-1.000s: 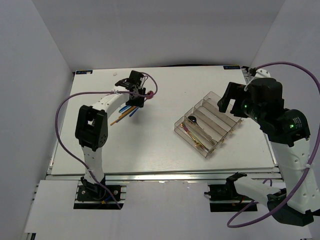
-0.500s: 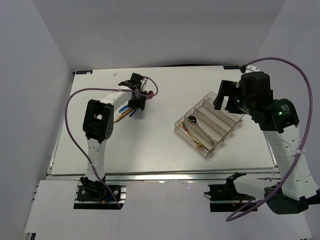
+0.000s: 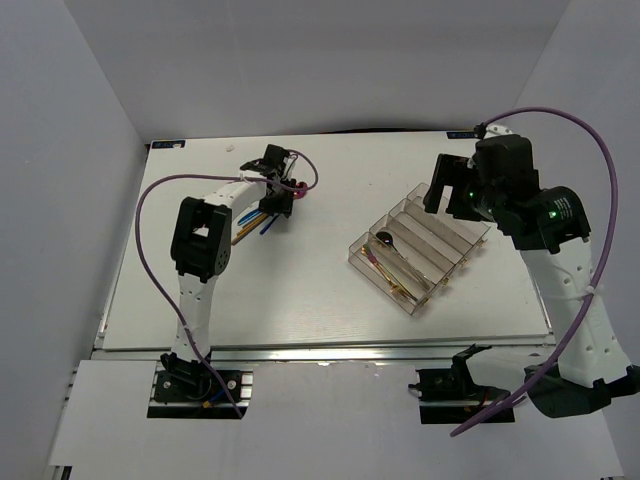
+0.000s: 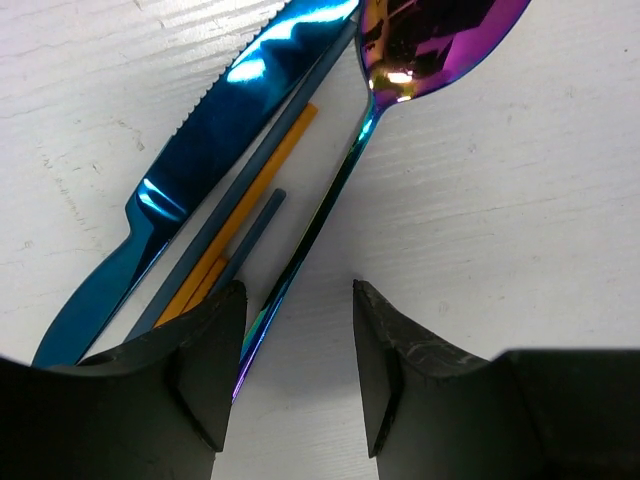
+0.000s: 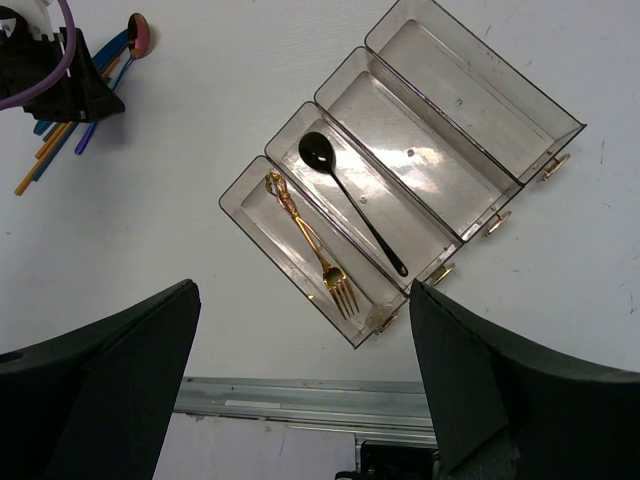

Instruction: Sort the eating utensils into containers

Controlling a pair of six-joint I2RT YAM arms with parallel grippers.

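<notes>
Left wrist view: left gripper [image 4: 295,370] jaws spread, straddling the iridescent spoon [image 4: 440,40] handle, nothing pinched. Thin, stiff, slick metal lying flat; I'd pinch mid-handle. It's at 10 o'clock on the table [image 3: 300,290]. Right wrist view adds the organizer tray [image 5: 470,90] holding gold fork [image 5: 310,245] and black spoon [image 5: 350,195]; right gripper [image 5: 303,300] wide open.

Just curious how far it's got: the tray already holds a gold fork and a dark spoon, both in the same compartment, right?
Not quite. The gold fork and dark spoon lie in the tray, but in separate, neighbouring compartments, as the right wrist view shows.
</notes>
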